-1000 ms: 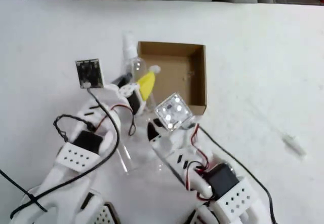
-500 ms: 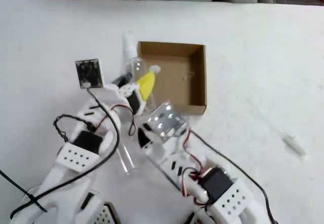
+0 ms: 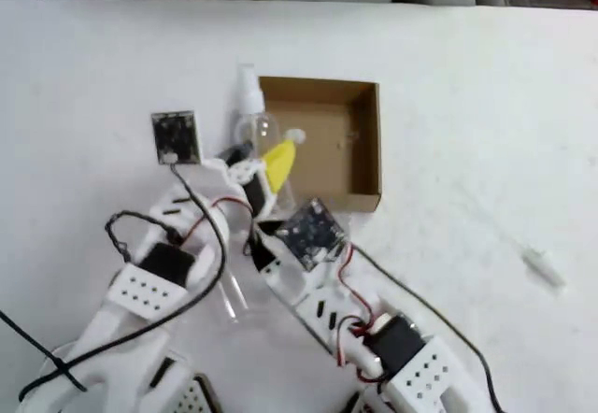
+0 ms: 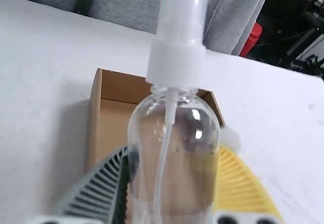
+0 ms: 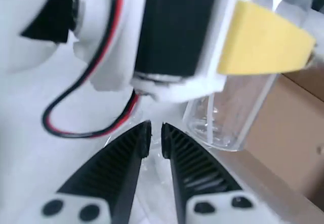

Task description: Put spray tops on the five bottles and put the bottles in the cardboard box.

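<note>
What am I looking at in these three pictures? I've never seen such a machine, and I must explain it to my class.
These are two small robot arms side by side at a white table. One picture looks down from a fixed camera above. The other two come from a camera on each arm's wrist, looking along its hand. The left hand, with one grey and one yellow finger, holds a clear bottle with a white spray top at the edge of an open cardboard box. The right hand sits close behind the left one, its fingers nearly together. A small white piece lies apart on the table.
</note>
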Controlling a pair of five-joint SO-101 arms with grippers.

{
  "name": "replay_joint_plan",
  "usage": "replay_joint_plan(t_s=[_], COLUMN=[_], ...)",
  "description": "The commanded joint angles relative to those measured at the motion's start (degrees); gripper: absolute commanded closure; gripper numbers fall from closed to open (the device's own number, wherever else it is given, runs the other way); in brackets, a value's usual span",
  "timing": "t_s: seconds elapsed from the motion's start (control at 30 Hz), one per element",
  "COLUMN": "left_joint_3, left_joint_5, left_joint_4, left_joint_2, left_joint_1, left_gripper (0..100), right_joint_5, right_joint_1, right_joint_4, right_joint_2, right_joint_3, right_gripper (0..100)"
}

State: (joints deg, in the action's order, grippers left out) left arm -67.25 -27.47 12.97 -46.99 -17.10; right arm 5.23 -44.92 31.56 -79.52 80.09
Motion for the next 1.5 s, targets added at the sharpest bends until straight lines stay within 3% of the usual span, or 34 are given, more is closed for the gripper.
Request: replay_joint_plan(t_s=[0.0,0.1,0.3,0.57,0.77,1.47], left_joint_3=[2.99,3.08,-2.11,-9.49,-9.49,-9.67], left_joint_5=[-0.18,0.18,10.64,10.9,10.9,11.25], left_joint_4=[0.62,3.78,7.91,8.35,12.4,14.33], left_joint_2=[-0.13,-1.45,-14.9,-28.79,-30.02,-30.02], left_joint_1=[-0.66,-1.19,-1.71,-5.14,-5.14,-4.97], left_gripper=[98,98,98,98,98,98], right_joint_5=[0.18,0.18,0.18,0.18,0.18,0.18], right_joint_1=[0.84,0.92,2.86,3.74,7.25,13.41], right_joint_4=[-1.63,-1.45,-1.45,-1.45,-1.54,-1.54], right_joint_2=[-0.84,-0.84,-0.84,-0.84,-0.84,-0.92], right_joint_3=[-0.53,-0.35,-0.26,-0.18,-0.18,-0.26], right_gripper=[98.1,98.1,98.1,98.1,98.1,98.1])
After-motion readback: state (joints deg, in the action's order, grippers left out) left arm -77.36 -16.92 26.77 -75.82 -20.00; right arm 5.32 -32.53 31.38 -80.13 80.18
